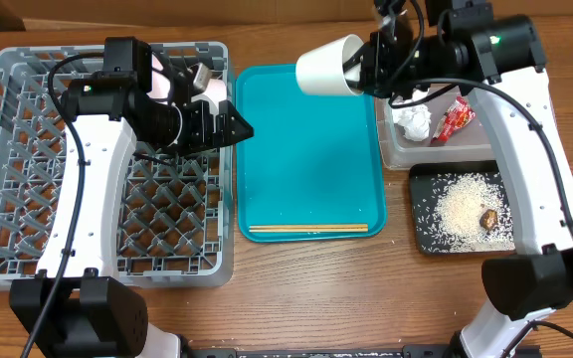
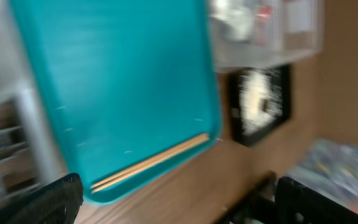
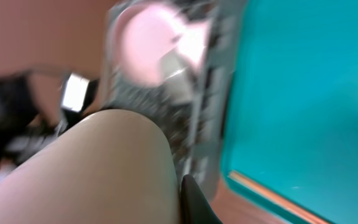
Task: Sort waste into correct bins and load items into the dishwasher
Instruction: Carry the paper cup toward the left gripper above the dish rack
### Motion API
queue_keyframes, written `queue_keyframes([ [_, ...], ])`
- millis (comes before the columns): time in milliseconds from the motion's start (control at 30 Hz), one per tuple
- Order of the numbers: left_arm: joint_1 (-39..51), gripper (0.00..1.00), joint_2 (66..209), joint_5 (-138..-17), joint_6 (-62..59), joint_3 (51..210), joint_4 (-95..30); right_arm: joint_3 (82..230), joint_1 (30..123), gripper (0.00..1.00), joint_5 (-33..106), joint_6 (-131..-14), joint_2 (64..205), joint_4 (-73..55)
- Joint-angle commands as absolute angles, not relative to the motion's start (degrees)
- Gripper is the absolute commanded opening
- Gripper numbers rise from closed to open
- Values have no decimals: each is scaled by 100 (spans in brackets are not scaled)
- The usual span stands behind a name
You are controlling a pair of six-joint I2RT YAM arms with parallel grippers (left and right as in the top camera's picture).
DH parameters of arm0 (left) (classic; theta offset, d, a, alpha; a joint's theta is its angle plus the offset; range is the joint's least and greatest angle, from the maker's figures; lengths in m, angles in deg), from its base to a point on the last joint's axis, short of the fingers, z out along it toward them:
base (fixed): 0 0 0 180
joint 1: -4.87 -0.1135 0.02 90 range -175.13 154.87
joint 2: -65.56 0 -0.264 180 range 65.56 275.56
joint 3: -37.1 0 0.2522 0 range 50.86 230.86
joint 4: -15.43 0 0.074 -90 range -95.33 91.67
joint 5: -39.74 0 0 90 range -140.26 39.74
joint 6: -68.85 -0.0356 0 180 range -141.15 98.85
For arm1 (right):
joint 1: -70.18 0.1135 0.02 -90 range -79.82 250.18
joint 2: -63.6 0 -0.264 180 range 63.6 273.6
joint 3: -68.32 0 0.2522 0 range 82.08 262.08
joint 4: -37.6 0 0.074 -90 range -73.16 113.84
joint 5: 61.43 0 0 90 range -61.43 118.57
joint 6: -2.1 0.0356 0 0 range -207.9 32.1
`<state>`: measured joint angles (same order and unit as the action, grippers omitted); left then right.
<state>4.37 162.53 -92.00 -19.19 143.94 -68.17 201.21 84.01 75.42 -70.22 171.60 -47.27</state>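
My right gripper (image 1: 358, 68) is shut on the small white cup (image 1: 328, 66), held on its side in the air over the far edge of the teal tray (image 1: 306, 149). In the right wrist view the cup (image 3: 104, 168) fills the lower left, with one dark finger (image 3: 194, 202) against its wall. My left gripper (image 1: 233, 126) stands open and empty at the right edge of the grey dish rack (image 1: 28, 199), its fingers (image 2: 48, 199) wide apart. Two chopsticks (image 1: 306, 230) lie along the tray's near edge. A pink plate (image 1: 214, 91) stands in the rack.
At the right, the clear tub (image 1: 394, 149) holds a crumpled tissue (image 1: 413, 122) and a red wrapper (image 1: 455, 119). In front of it the black tray (image 1: 421, 234) holds rice (image 1: 461, 207) and a brown lump (image 1: 488, 217). Both wrist views are blurred.
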Motion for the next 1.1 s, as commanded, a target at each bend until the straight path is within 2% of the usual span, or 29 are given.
queue_keyframes([
  [0,374,100,16279,-10848,-2815,14510,-6837,19218,8399,4,9804,-8126,17324,-4428],
  [100,315,100,16279,-11648,-3115,14510,-6837,18381,8353,4,10611,-8347,17324,-3818],
  [233,276,100,16279,-12236,-3145,14510,-6854,17651,8350,4,11035,-8343,17324,-3079],
  [500,297,100,16279,-13661,-3189,14510,-6815,17594,8569,4,11054,-7731,17324,-2345],
  [933,317,100,16279,-12782,-2881,14510,-6900,17594,8960,4,11046,-5444,17320,-122],
  [1067,317,100,16279,-12933,-2881,14510,-6852,17594,9203,4,10630,-5186,17322,20],
])
